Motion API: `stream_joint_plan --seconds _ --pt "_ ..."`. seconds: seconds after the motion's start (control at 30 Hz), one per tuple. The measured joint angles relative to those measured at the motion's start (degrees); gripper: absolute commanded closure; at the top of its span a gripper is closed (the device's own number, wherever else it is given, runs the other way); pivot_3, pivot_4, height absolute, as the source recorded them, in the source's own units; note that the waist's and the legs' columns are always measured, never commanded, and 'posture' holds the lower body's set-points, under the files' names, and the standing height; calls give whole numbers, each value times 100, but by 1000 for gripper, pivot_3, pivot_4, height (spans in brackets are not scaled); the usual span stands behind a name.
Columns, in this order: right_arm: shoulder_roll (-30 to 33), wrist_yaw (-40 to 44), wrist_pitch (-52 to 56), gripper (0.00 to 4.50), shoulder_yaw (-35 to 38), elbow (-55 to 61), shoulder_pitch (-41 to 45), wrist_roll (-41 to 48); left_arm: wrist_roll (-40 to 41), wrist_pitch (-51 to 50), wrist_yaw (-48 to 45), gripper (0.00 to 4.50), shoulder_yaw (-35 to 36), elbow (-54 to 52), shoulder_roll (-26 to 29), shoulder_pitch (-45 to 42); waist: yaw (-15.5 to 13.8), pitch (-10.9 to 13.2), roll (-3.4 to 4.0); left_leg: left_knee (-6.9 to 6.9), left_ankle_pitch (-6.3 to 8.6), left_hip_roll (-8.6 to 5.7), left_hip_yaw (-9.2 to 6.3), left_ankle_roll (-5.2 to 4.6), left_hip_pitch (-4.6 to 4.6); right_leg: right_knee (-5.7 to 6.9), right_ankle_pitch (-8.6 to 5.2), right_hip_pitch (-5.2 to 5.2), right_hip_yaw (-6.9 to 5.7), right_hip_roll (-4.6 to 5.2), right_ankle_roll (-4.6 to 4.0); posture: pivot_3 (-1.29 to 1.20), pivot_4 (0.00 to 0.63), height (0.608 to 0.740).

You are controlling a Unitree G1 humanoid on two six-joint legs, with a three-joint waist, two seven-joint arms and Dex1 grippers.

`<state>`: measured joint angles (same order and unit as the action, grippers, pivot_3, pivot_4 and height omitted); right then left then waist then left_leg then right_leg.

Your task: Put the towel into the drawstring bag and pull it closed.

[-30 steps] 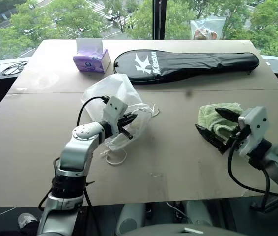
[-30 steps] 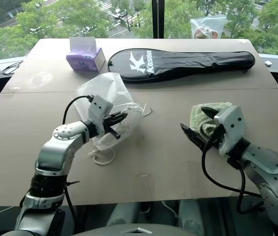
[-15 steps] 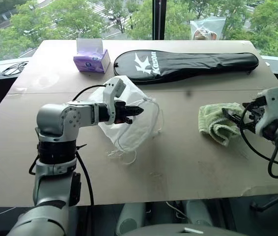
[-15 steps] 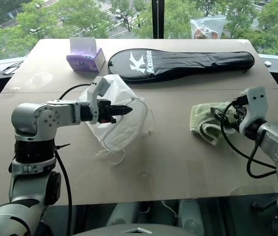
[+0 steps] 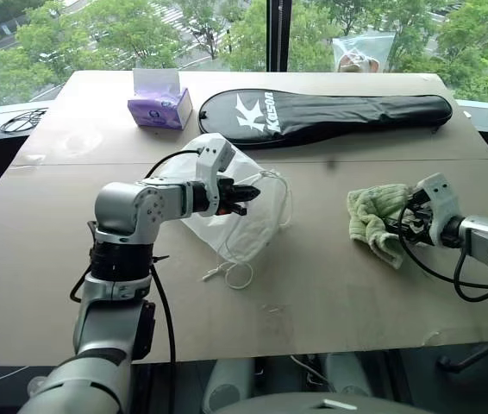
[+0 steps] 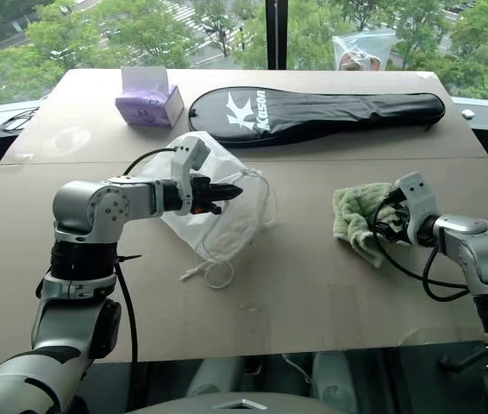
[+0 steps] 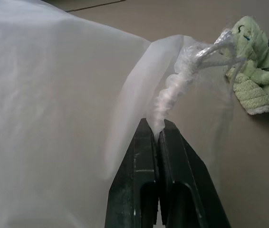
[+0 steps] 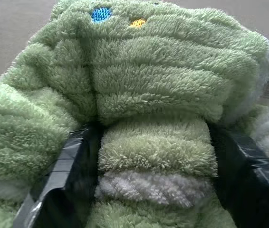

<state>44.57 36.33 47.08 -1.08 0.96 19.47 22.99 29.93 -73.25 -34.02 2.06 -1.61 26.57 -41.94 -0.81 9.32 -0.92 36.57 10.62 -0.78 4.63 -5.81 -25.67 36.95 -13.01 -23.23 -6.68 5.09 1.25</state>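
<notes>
Towel [image 8: 148, 118] fold between right claw [image 8: 148, 175] fingers [image 8: 63, 180]

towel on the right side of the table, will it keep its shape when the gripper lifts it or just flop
Probably flop: the towel is thick terry already lying in soft folds. It looks light. A fold bulges between the right gripper fingers, so the pile should squash and grip well, though loose ends may dangle.

Left gripper [image 5: 246, 191] raised, jaws pinched together; right gripper [image 5: 397, 226] low, jaws spread, pointing inward.
</notes>
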Motion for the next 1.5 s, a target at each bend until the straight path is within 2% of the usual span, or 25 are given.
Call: stream_joint_plan --seconds 0.07,0.13,0.23,0.33,0.47,0.57,0.67,0.83,1.03,1.17,1.27,1.33,1.37,1.5 --pt "-85 152 -229 3202 -108 5 -24 -172 7 7 65 4500 61 0 -44 29 3 -17 -25 0 0 0 -4 1 4 -4 0 1 -3 2 0 0 150 740" --pt "-208 211 -394 3839 -123 2 -64 -272 12 11 83 4500 85 0 -55 69 18 -29 -44 0 1 0 -4 1 6 -6 0 2 -3 3 0 0 150 740" --pt "-446 214 -484 4183 118 31 -196 -222 14 45 81 4500 89 32 -54 122 32 -36 -55 -1 1 2 -6 2 8 -6 0 3 -4 5 -1 0 150 740" --pt "-976 381 -371 4209 709 307 -577 472 19 56 90 4500 152 176 -64 138 31 -34 -52 -8 0 4 -12 3 4 -6 9 1 -8 3 -16 0 150 740" --pt "-2087 446 397 4218 1230 1544 -885 2624 23 105 47 4500 62 244 -98 133 49 20 37 -14 -2 3 -1 4 -19 -1 12 -23 1 5 -17 0 150 740" --pt "-2476 201 422 4224 1287 2055 -735 3183 51 114 -5 4500 -37 265 -112 132 14 23 38 -13 -1 1 -1 4 -17 -2 11 -23 -2 5 -17 0 150 740" --pt "-2787 -76 98 4225 758 2100 -533 2810 116 99 -24 4500 -33 282 -169 85 6 23 39 -12 -1 -2 1 4 -17 -2 11 -27 -1 6 -15 0 150 740" --pt "-2844 -165 -913 4226 -914 1202 -247 918 425 -45 -77 4500 113 224 -310 -138 8 23 40 -11 -2 -6 9 3 -18 0 11 -31 5 3 -15 0 150 740" --pt "-2436 -29 -2076 4227 -1919 398 186 -634 842 -368 -77 4500 402 94 -349 -245 21 23 39 -9 -4 -6 12 4 -9 7 8 -22 8 -5 -10 0 150 740" --pt "-2358 -307 -2326 4235 -2388 148 674 -1615 1008 -584 -77 4500 421 -128 -251 -302 41 22 40 -8 -14 -3 6 22 18 11 -2 -5 7 -4 5 0 150 740" --pt "-2466 -470 -2270 4236 -2388 -14 819 -1846 1041 -674 -130 4500 236 -260 7 -300 28 20 40 -7 -24 -3 -5 38 26 19 -11 2 1 -1 -11 0 150 740" --pt "-2769 -513 -2161 4236 -2192 -174 831 -1733 1034 -686 -180 4500 82 -300 162 -291 21 20 41 -9 -27 -2 -7 43 53 25 -12 22 3 0 -15 0 150 740" --pt "-3240 -527 -1784 4236 -1717 -303 779 -1237 1033 -687 -226 4500 -57 -317 233 -278 27 20 40 -19 -26 0 -10 43 75 24 -12 43 6 -1 -16 0 150 740" --pt "-4274 -601 -718 4239 -652 -471 790 141 1026 -686 -326 4500 -318 -325 287 -265 68 28 45 -35 -26 -1 -11 43 82 24 -6 35 12 -4 -26 0 150 740"
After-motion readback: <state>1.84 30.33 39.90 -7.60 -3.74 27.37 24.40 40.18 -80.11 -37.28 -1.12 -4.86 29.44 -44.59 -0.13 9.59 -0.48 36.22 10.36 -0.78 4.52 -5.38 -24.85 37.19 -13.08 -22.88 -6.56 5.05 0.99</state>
